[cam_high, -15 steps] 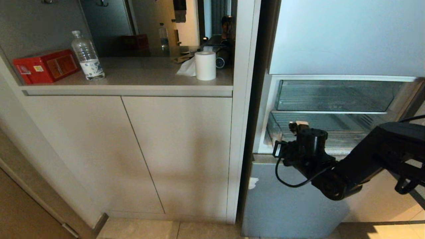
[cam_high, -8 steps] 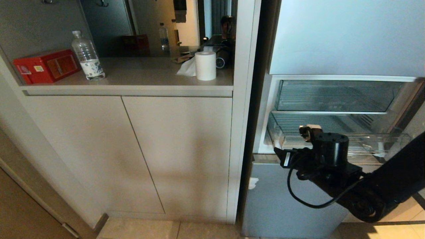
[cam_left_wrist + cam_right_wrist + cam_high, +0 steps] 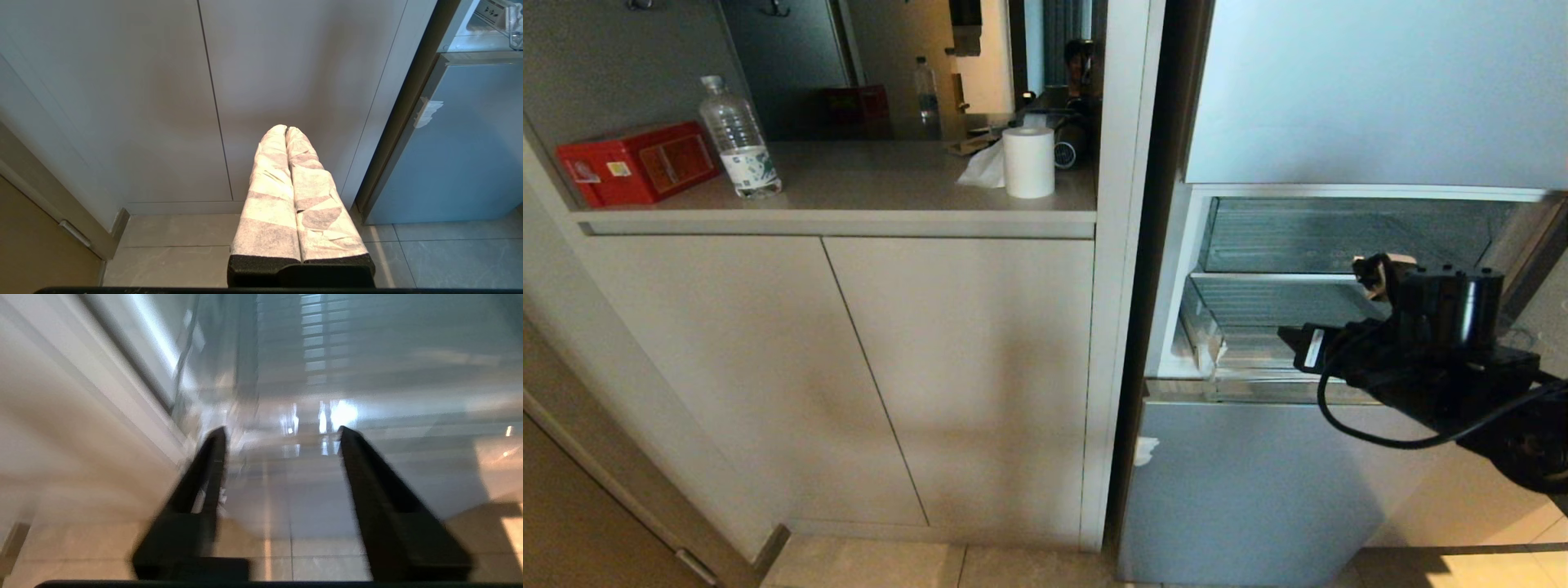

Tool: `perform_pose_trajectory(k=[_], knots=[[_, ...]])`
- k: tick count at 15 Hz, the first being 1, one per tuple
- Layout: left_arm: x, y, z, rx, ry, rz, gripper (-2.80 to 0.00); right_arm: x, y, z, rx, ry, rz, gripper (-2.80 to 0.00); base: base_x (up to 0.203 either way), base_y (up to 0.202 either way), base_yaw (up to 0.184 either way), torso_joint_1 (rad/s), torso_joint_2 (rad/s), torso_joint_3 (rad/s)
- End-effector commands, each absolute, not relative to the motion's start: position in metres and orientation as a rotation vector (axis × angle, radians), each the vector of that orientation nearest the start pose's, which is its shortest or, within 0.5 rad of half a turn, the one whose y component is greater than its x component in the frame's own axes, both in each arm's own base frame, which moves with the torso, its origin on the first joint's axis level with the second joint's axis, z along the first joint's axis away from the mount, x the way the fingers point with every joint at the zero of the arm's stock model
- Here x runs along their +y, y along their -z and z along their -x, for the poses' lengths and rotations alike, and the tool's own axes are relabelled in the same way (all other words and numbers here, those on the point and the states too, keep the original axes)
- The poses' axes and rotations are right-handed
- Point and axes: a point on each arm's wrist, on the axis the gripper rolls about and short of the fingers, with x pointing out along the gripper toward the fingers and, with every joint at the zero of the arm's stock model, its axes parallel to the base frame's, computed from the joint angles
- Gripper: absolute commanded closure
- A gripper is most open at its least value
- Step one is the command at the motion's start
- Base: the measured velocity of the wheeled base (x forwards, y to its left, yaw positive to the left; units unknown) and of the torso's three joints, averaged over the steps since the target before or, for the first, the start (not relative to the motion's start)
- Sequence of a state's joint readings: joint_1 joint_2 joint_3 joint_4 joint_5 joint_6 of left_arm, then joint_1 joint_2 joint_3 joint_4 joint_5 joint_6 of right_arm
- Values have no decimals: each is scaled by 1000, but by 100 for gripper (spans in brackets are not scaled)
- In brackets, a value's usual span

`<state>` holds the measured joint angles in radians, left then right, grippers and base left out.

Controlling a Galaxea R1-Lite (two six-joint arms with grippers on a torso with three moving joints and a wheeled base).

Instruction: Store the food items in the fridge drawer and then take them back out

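**Ana:** Clear plastic fills the right wrist view: the fridge drawer (image 3: 367,375) lies just ahead of the right gripper (image 3: 282,435), fingers spread fairly wide with nothing between them.

**Ben:** And the food?

**Ana:** No red pepper anywhere in sight, neither in the drawer nor near the gripper. I'd call this the gap between storing and fetching.

**Ben:** Next move?

**Ana:** Probably finding the pepper first, then going in over the drawer's front lip. The left gripper (image 3: 286,130) hangs pressed shut, well off beside the cabinet doors (image 3: 163,102).
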<state>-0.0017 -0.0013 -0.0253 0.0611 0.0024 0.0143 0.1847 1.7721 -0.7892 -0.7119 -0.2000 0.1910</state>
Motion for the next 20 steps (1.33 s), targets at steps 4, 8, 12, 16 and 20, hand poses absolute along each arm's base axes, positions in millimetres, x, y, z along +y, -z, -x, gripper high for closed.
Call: perform_pose_trajectory(k=[4, 8, 12, 16, 20], knots=[[0, -76, 25, 35, -1, -14, 0, 20, -179, -372, 312, 75, -141, 0, 0, 0, 0, 0, 0, 0], [0, -76, 25, 35, -1, -14, 0, 16, -164, -415, 392, 73, -111, 0, 0, 0, 0, 0, 0, 0], [0, -76, 25, 34, -1, -14, 0, 15, -152, -430, 471, 78, -99, 0, 0, 0, 0, 0, 0, 0], [0, -76, 25, 35, -1, -14, 0, 12, -172, -412, 589, 92, -94, 0, 0, 0, 0, 0, 0, 0], [0, -76, 25, 35, -1, -15, 0, 3, -213, -369, 663, 83, -111, 0, 0, 0, 0, 0, 0, 0]])
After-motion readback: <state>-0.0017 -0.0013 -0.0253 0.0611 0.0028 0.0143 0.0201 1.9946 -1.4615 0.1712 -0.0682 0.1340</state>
